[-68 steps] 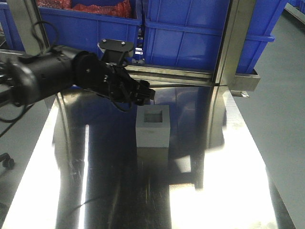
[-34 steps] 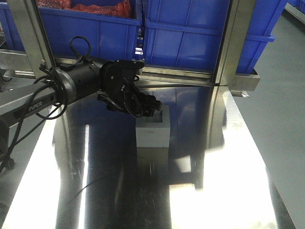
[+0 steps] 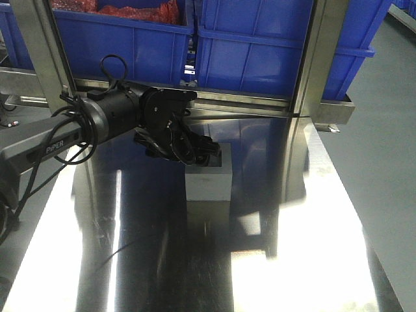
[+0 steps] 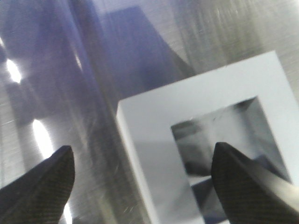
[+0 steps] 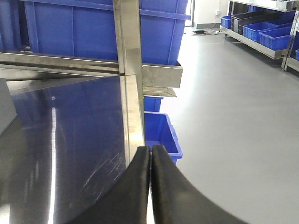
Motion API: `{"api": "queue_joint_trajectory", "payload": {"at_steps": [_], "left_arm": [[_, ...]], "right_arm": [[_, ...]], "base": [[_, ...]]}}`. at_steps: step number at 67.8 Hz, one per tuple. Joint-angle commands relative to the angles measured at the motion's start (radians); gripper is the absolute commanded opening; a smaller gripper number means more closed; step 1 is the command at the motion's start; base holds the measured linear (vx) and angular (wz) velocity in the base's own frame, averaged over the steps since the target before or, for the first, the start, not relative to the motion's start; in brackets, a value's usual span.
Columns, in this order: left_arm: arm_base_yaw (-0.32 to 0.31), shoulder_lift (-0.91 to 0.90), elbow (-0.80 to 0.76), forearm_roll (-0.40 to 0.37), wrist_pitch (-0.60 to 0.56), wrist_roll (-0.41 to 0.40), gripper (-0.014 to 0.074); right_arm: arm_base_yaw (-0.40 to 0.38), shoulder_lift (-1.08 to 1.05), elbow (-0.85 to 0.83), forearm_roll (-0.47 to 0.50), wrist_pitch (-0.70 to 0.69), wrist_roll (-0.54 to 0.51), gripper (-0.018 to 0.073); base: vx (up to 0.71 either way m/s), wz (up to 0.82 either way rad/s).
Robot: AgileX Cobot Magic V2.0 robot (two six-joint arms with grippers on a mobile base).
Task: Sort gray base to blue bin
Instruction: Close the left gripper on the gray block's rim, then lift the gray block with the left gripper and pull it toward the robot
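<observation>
The gray base (image 3: 209, 182) was seated on the reflective steel worktop (image 3: 292, 247), with its square recess facing upward. The left arm (image 3: 97, 120) was extended in from the left of the base, and its wrist was positioned over the far-left top corner of the base. In the left wrist view, the left jaws were spread wide across the base (image 4: 196, 112): one finger (image 4: 46, 186) was placed outside the left wall of the base, above bare worktop, and the other finger (image 4: 247, 186) was placed over the recess, so that the left wall lay between them. Whether either finger touched the base cannot be told. A blue bin (image 3: 260, 55) was located behind the base, beyond the far edge of the worktop, and a second bin (image 3: 123, 42) with red contents was located just beside it, behind and to the left of the base. A steel upright (image 3: 318, 65) was positioned behind and to the right of the base. The right jaws were pressed fully together with nothing between them, the fingers (image 5: 135, 186) touching along their inner edges.
</observation>
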Motion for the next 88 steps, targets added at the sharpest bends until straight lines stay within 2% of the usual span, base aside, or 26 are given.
{"api": "queue_joint_trajectory", "payload": {"at_steps": [1, 8, 14, 34, 47, 56, 77, 88], "left_arm": [[-0.004, -0.038, -0.023, 0.000, 0.022, -0.004, 0.0586], [-0.004, -0.038, -0.023, 0.000, 0.031, -0.004, 0.0566], [-0.004, -0.038, -0.023, 0.000, 0.038, -0.004, 0.0512], [-0.004, -0.038, -0.023, 0.000, 0.054, -0.003, 0.0148], [-0.004, -0.038, -0.023, 0.000, 0.052, -0.003, -0.0009], [-0.004, -0.048, -0.023, 0.004, 0.033, -0.003, -0.0008], [-0.006, -0.191, -0.023, 0.015, -0.112, -0.003, 0.0006], [-0.026, -0.292, -0.023, 0.089, -0.159, -0.003, 0.0006]], "right_arm": [[-0.005, 0.018, 0.002, -0.008, -0.074, -0.012, -0.0005], [-0.005, 0.018, 0.002, -0.008, -0.074, -0.012, -0.0005], [-0.005, 0.018, 0.002, -0.008, -0.074, -0.012, -0.0005], [-0.005, 0.018, 0.002, -0.008, -0.074, -0.012, -0.0005], [-0.005, 0.018, 0.002, -0.008, -0.074, -0.012, -0.0005], [-0.005, 0.018, 0.002, -0.008, -0.074, -0.012, -0.0005], [-0.005, 0.018, 0.002, -0.008, -0.074, -0.012, -0.0005], [-0.005, 0.018, 0.002, -0.008, -0.074, -0.012, -0.0005]], "base": [[0.00, 0.00], [0.00, 0.00], [0.00, 0.00], [0.00, 0.00], [0.00, 0.00], [0.00, 0.00], [0.00, 0.00], [0.00, 0.00]]}}
